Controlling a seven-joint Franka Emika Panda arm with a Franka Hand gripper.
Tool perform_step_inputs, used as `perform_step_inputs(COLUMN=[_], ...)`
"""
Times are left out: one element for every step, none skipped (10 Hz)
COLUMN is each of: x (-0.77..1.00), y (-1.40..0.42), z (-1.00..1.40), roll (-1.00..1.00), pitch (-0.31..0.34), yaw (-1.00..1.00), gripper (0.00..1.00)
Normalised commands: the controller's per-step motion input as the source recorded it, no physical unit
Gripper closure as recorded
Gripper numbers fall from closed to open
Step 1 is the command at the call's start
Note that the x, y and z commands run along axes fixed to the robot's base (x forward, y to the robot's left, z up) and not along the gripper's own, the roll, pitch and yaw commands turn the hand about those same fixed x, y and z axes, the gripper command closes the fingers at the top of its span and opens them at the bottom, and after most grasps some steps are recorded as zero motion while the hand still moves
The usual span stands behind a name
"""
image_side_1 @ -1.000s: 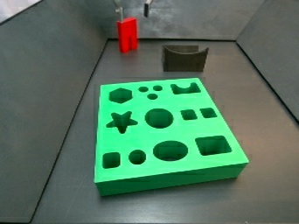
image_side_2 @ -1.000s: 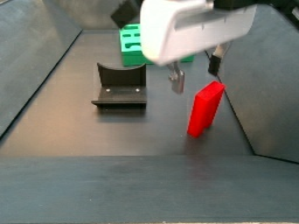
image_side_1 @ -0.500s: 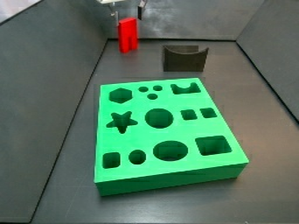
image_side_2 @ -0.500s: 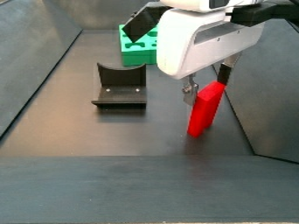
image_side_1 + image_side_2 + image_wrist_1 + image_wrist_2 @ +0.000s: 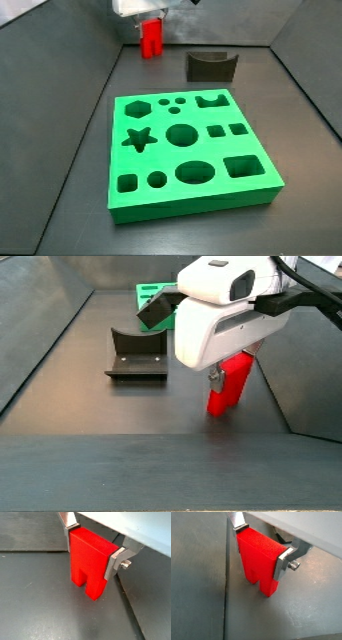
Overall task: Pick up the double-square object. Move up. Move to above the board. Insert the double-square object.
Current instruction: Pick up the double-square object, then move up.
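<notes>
The double-square object, a tall red block with two prongs split by a slot, stands on the dark floor with its prongs down. In both wrist views my gripper is shut on it, a silver finger pressed flat against each narrow side with no gap showing. In a side view the white gripper body covers the block's top. It stands at the far end of the bin. The green board with its cut-outs lies flat, well apart from the gripper, and the gripper partly hides it.
The dark fixture stands on the floor between the red block and the board. Grey bin walls rise close beside the block. A floor seam runs past the block.
My gripper has come down over the red block, from above its top to around its upper part, and the fingers now press its sides. The block has shifted slightly and the board has stayed put.
</notes>
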Motion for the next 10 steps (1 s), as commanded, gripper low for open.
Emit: perform_step_inputs(x=[0.0, 0.0, 0.0, 0.0, 0.0, 0.0, 0.0, 0.0, 0.0, -0.04], y=[0.0, 0.0, 0.0, 0.0, 0.0, 0.0, 0.0, 0.0, 0.0, 0.07], z=[0.0, 0.0, 0.0, 0.0, 0.0, 0.0, 0.0, 0.0, 0.83, 0.8], roll=[0.0, 0.0, 0.0, 0.0, 0.0, 0.0, 0.0, 0.0, 0.0, 0.01], pitch=[0.0, 0.0, 0.0, 0.0, 0.0, 0.0, 0.0, 0.0, 0.0, 0.023], yaw=[0.0, 0.0, 0.0, 0.0, 0.0, 0.0, 0.0, 0.0, 0.0, 0.03], gripper=[1.0, 1.0, 1.0, 1.0, 1.0, 1.0, 1.0, 1.0, 1.0, 1.0])
